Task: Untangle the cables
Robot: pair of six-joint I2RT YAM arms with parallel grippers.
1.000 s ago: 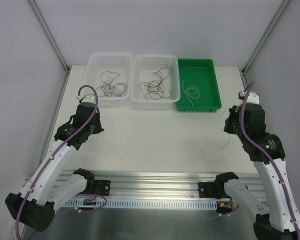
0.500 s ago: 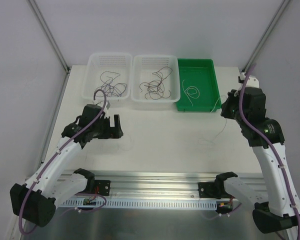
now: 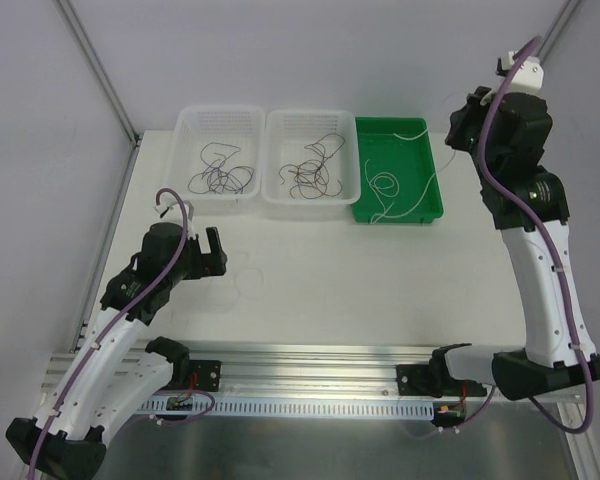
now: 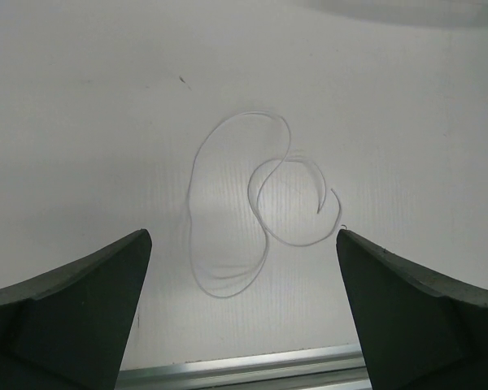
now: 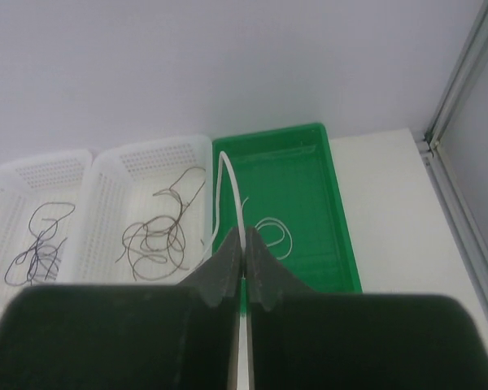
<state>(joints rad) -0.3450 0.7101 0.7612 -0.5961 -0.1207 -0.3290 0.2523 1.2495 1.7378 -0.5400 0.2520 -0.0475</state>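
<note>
A thin white cable [image 4: 190, 187] lies in loose loops on the table, just ahead of my left gripper [image 4: 242, 237], which is open and holds nothing. From above, that gripper [image 3: 218, 255] sits left of the cable [image 3: 245, 280]. My right gripper [image 5: 244, 236] is raised over the green tray [image 3: 398, 218] and is shut on another white cable [image 5: 238, 203], whose end hangs down towards the tray. A further white cable [image 3: 383, 185] is coiled inside the tray. Dark cables [image 3: 220, 175] lie in the left basket. Brownish cables [image 3: 310, 172] lie in the middle one.
Two white perforated baskets [image 3: 218, 112] [image 3: 310, 114] and the green tray stand in a row at the table's far edge. An aluminium rail [image 3: 310, 355] runs along the near edge between the arm bases. Frame posts and walls close in both sides.
My left gripper opened and let go of its white cable, which now lies on the table. My right arm rose and swung back over the green tray with its white cable.
</note>
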